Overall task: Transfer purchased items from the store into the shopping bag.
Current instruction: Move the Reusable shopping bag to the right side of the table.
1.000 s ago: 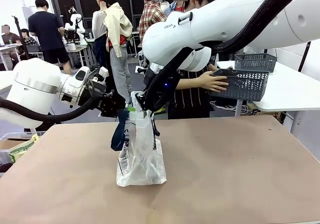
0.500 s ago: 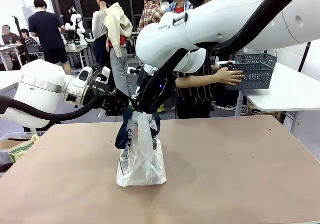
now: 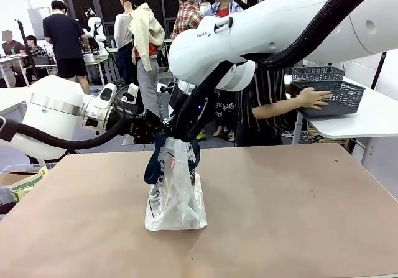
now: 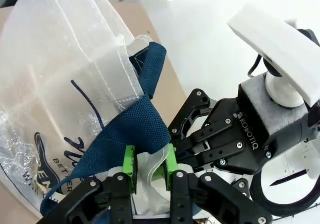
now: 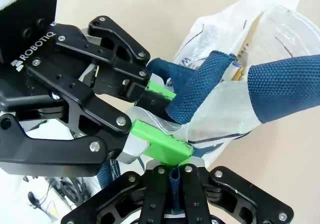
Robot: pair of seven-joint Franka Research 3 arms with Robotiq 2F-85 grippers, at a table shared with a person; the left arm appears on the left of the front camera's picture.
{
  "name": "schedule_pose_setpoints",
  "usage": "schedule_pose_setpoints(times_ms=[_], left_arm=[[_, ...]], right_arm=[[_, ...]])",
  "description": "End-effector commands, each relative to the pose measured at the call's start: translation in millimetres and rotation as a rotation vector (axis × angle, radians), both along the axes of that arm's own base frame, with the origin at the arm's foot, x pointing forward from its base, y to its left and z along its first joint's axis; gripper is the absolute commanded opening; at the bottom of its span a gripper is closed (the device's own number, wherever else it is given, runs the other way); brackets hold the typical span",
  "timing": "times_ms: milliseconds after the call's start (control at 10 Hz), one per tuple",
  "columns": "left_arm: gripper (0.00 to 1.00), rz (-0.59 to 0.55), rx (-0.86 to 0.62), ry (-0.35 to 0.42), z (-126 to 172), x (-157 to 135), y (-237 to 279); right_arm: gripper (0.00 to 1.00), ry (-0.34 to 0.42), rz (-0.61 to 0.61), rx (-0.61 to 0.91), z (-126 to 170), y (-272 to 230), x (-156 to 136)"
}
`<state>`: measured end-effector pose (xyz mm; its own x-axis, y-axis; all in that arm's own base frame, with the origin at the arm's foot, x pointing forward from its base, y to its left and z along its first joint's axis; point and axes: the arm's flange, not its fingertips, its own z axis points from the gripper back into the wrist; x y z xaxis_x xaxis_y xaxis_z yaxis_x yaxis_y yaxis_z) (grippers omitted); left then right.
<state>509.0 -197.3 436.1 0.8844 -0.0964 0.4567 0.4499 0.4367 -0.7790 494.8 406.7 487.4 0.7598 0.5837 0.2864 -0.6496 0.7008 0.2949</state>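
Shopping bag (image 3: 176,191): translucent white crinkly plastic, navy blue strap handles (image 3: 154,160), dark printed logo; stands upright on the brown table (image 3: 298,209), left of centre, its top gathered and raised between the two grippers.

Left gripper (image 4: 149,168): enters from picture left at the bag's top; green pads (image 4: 129,166) stand part open around a fold of white plastic beside a navy strap.

Right gripper (image 5: 174,184): reaches across the middle to the same spot, just beside the left gripper; jaws pressed together on a navy strap.

Store (image 3: 333,97): dark grey lattice basket, on a white side table (image 3: 367,116) at far right, well apart from the bag; a person's hand (image 3: 316,97) rests on its near wall. A second lattice basket (image 3: 317,73) stands just behind it.
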Motion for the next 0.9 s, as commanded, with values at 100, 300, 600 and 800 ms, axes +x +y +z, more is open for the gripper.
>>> schedule_pose_setpoints(times_ms=[100, 300, 600, 800], left_arm=[[0.3, 0.011, -0.075, -0.012, 0, 8, -15], [0.3, -0.022, -0.06, -0.015, 2, 13, -24], [0.3, -0.051, -0.068, -0.007, 0, 20, -36], [0.3, -0.064, -0.045, 0.019, -4, 23, -42]], right_arm=[[0.0, -0.012, 0.06, -0.008, -1, 21, -1], [0.0, -0.006, 0.078, -0.039, -4, 29, -2], [0.0, -0.003, 0.081, -0.039, -6, 31, -1], [0.0, -0.006, 0.079, -0.039, -6, 32, -1]])
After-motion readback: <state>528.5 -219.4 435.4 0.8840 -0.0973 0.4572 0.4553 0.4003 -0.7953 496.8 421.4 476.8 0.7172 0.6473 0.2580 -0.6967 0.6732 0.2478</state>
